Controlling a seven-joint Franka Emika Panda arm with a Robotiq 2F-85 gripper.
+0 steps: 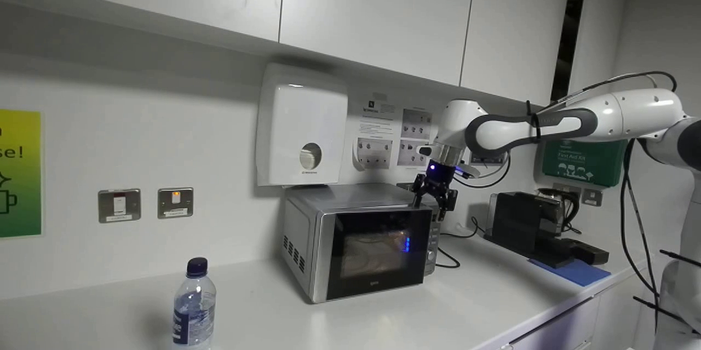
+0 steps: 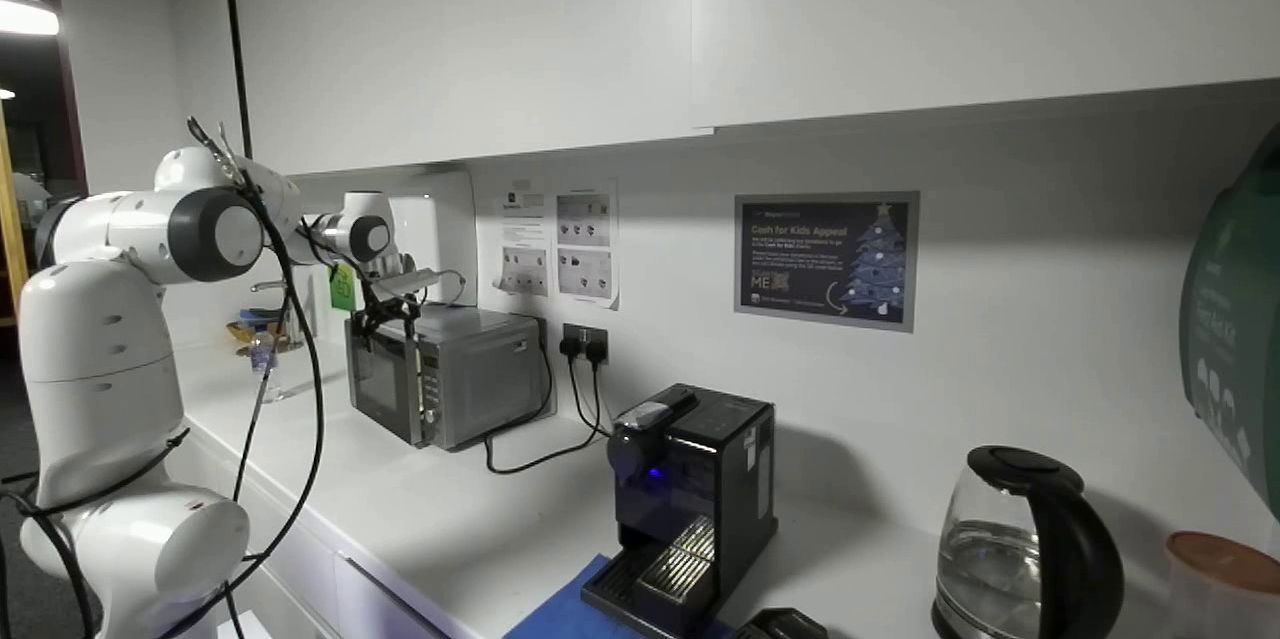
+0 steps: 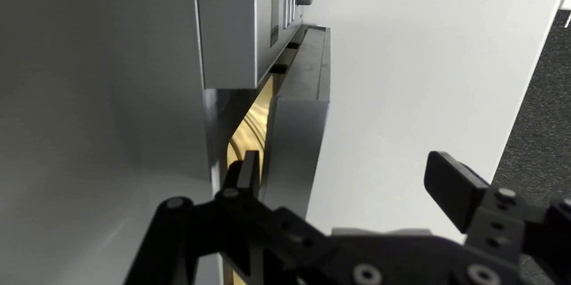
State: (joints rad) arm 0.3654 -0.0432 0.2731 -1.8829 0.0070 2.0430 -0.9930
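A silver and black microwave stands on the counter; it also shows in an exterior view. Its door is slightly ajar, and the lit yellow interior shows through the gap in the wrist view. My gripper is open at the top of the door, on the control-panel side. One finger reaches into the gap between body and door. The other finger is outside, in front of the door. Nothing is clamped between the fingers. I cannot tell whether the inner finger touches the door. Both exterior views show the gripper there.
A water bottle stands on the counter. A black coffee machine on a blue mat and a glass kettle stand farther along. A paper dispenser and wall cupboards hang above. Power cables lie behind the microwave.
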